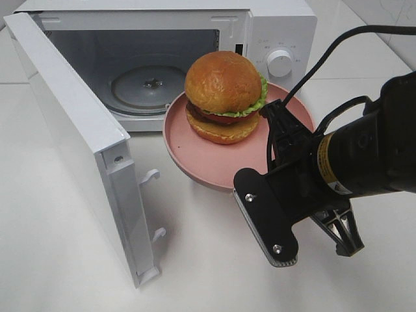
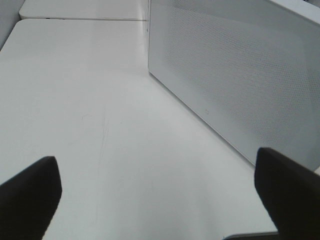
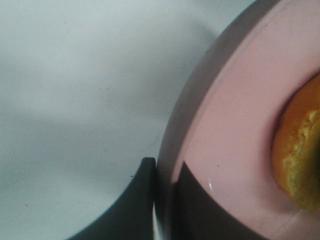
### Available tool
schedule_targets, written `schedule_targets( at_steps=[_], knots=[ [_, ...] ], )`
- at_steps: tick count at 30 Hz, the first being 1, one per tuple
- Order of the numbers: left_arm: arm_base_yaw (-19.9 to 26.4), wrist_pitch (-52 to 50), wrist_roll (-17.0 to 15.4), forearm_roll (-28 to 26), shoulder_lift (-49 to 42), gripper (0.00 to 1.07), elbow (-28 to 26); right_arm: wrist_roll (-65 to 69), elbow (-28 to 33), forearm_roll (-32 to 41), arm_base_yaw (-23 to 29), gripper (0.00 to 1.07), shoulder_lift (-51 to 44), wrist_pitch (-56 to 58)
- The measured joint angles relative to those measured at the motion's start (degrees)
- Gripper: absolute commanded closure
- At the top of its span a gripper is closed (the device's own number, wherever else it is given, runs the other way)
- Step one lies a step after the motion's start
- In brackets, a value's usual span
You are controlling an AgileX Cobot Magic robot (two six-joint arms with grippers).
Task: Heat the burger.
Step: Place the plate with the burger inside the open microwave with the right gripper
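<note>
The burger (image 1: 224, 91), with a glossy brown bun and a lettuce frill, sits on a round pink plate (image 1: 195, 153). The plate hangs a little above the table, just in front of the open microwave (image 1: 283, 29). My right gripper (image 1: 273, 114) reaches in from the right and is shut on the plate's rim. The right wrist view shows its gripper (image 3: 162, 172) with one finger on each side of the plate (image 3: 235, 125), and the burger's bun edge (image 3: 300, 150) close by. My left gripper (image 2: 160, 200) is open and empty over bare table.
The microwave door (image 1: 71, 130) swings out to the left, its latch hooks facing the plate. A glass turntable (image 1: 146, 84) lies inside the cavity. In the left wrist view a white perforated microwave panel (image 2: 240, 75) stands close by. The table (image 1: 195, 273) is white.
</note>
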Motion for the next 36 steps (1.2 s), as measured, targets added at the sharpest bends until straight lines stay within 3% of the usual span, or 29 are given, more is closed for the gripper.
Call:
schedule_targets(
  at_steps=[27,36],
  knots=[
    [0.0,0.0,0.0,0.0,0.0,0.08,0.0,-55.75,0.11,38.79,-14.73,1.07,0.0,-4.64],
    [0.0,0.0,0.0,0.0,0.0,0.08,0.0,-61.31,0.11,41.88,-15.24,1.07,0.06,-4.93]
  ],
)
